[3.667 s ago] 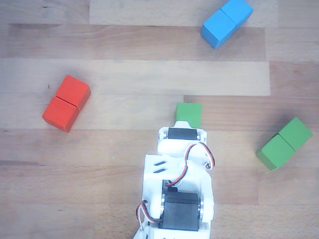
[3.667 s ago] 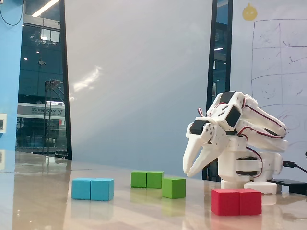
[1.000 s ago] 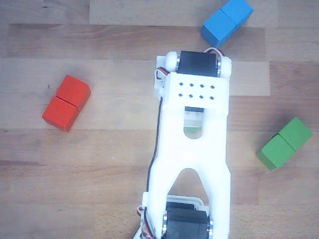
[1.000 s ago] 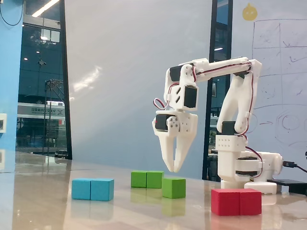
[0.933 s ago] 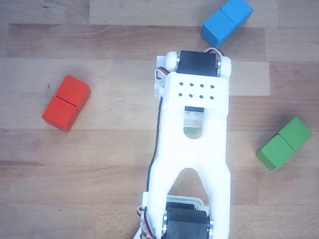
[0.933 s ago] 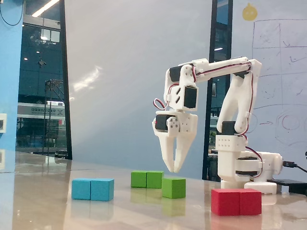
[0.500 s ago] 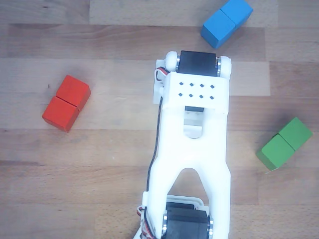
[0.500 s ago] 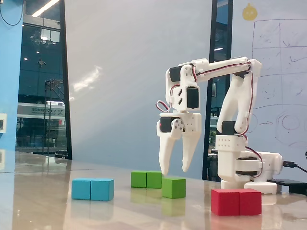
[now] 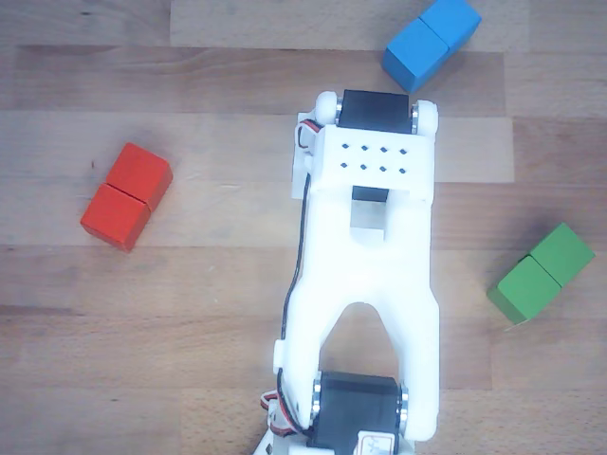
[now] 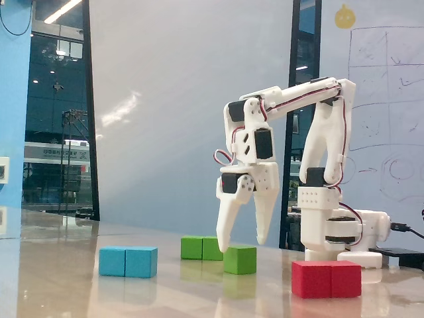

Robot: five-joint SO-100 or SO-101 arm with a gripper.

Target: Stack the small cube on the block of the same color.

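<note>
Wooden tabletop [image 9: 190, 313]; open white pincer [image 10: 242, 246] seemingly above small cube [image 10: 240, 260], block [image 10: 202, 248] behind.

Bright even top-down light, soft shadows, side view slightly hazy, glossy reflective table [image 10: 79, 291]

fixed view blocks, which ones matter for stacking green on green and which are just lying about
For the job:
small cube
green block
end effector, open above the small cube

Lying about:
blue block
red block
</note>
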